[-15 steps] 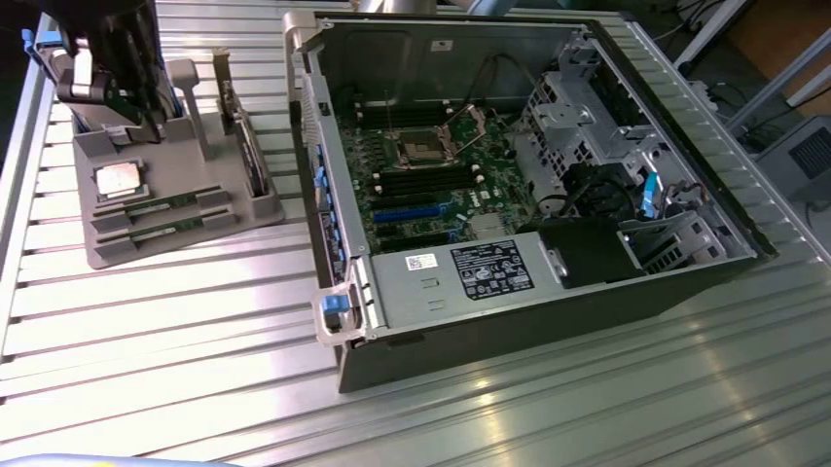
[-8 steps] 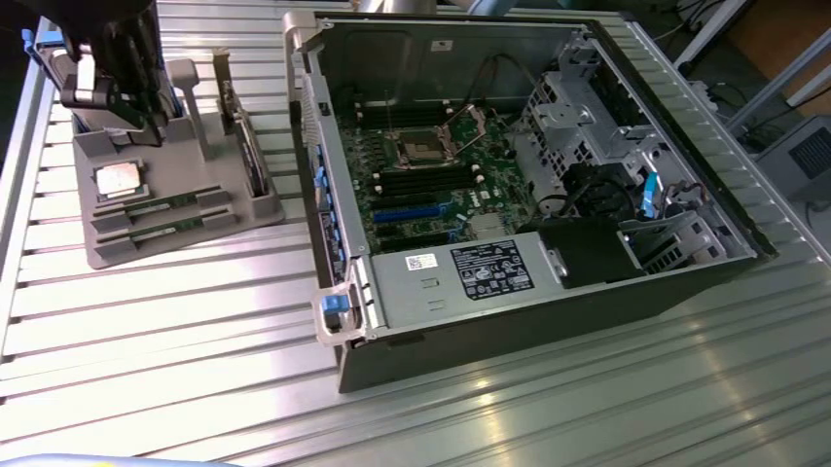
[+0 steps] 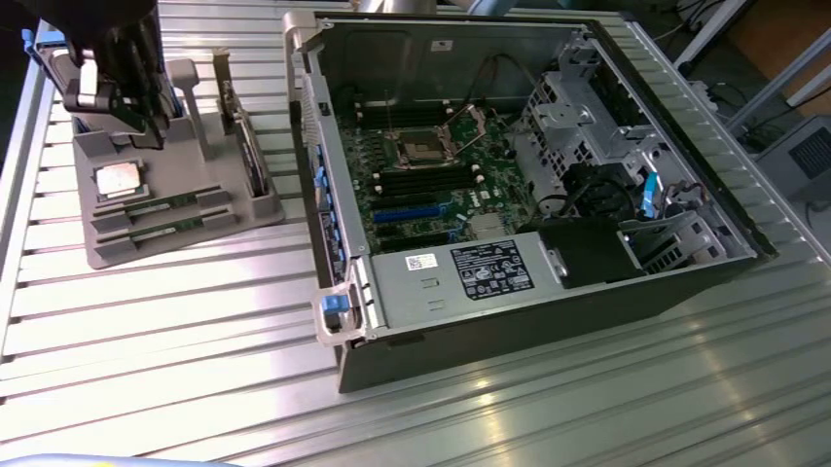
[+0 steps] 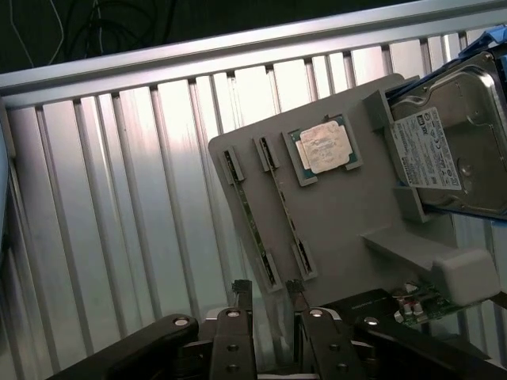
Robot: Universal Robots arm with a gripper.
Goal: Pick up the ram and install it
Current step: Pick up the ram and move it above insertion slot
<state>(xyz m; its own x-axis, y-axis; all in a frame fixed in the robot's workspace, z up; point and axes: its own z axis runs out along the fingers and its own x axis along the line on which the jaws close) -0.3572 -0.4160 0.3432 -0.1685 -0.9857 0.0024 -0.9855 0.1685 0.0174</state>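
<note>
Evidently pre-grasp, the empty, part-open gripper (image 4: 268, 293), upper left in the exterior view, hangs above the ram (image 4: 252, 226), needing jaws squared to it.

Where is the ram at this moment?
The ram lies in the grey holder at the exterior view's left, beside the silver CPU, outside the open computer case.

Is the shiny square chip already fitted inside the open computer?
No, the square chip lies on the grey holder outside the computer case.
</note>
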